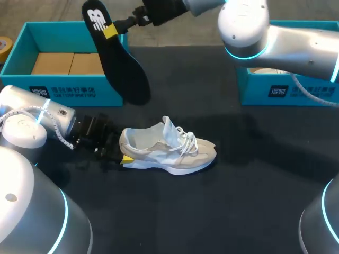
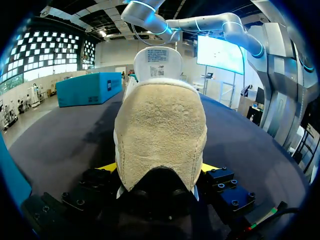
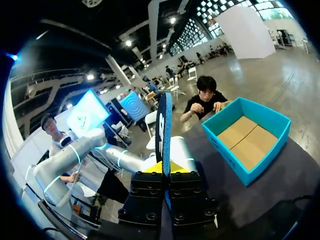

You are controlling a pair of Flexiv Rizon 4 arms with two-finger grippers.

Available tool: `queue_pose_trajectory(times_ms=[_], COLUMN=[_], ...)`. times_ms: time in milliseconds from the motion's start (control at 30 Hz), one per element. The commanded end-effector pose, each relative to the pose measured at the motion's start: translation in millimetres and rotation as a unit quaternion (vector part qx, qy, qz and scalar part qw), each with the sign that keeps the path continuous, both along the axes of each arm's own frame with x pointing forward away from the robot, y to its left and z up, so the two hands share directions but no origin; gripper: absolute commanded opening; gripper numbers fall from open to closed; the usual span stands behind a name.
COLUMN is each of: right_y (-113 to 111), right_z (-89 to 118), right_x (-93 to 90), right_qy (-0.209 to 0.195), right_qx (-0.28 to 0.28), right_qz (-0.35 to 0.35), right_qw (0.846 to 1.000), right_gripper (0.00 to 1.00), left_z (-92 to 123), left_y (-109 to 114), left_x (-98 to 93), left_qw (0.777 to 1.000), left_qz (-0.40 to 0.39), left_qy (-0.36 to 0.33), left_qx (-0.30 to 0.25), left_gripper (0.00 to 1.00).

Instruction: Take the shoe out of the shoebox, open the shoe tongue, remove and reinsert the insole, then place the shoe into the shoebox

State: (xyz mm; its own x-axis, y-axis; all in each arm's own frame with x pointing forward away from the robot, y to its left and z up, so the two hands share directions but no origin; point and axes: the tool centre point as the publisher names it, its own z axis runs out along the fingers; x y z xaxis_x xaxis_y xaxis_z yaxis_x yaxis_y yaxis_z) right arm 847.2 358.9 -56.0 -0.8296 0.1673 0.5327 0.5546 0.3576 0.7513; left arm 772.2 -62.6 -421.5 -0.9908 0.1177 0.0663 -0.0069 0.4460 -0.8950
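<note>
Shoe (image 1: 169, 151) out of box, stands on sole on table (image 1: 254, 211). Tongue (image 1: 169, 129) stands up, mouth open. Insole (image 1: 119, 58) is out: my right claw (image 1: 113, 32) pinches it near one end and holds it in air near left shoebox (image 1: 63, 91), well apart from shoe. My left claw (image 1: 125, 159) clamps shoe heel from both sides. Left to do, I judge: reinsert insole, put shoe in box. Second shoebox (image 1: 288, 91) under my right arm. Loose laces (image 1: 186, 142) beside mouth may catch insole.
</note>
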Motion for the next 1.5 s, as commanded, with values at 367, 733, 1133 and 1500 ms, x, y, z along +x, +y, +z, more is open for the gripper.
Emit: queue_pose_trajectory(times_ms=[367,733,1133,1500], right_y=[-57.6,-79.5,-94.6,-103.6], right_z=[47.9,72.7,98.9,114.5], right_x=[-48.1,-75.5,-111.6,-131.4], right_qy=[-0.013,0.046,0.069,0.105], right_qx=[0.028,0.060,0.067,0.054], right_qz=[-0.077,-0.121,-0.133,-0.143], right_qw=[0.997,0.990,0.986,0.983], right_gripper=[0.00,0.00,0.00,0.00], left_z=[-1.3,-1.3,-1.3,-1.3], left_y=[-0.2,-0.2,-0.2,-0.2], left_x=[0.8,0.8,0.8,0.8], left_qw=[1.000,1.000,1.000,1.000], left_qz=[0.000,0.000,0.000,0.000], left_qy=[0.000,0.000,0.000,0.000], left_qx=[0.000,0.000,0.000,0.000], left_gripper=[0.00,0.00,0.00,0.00])
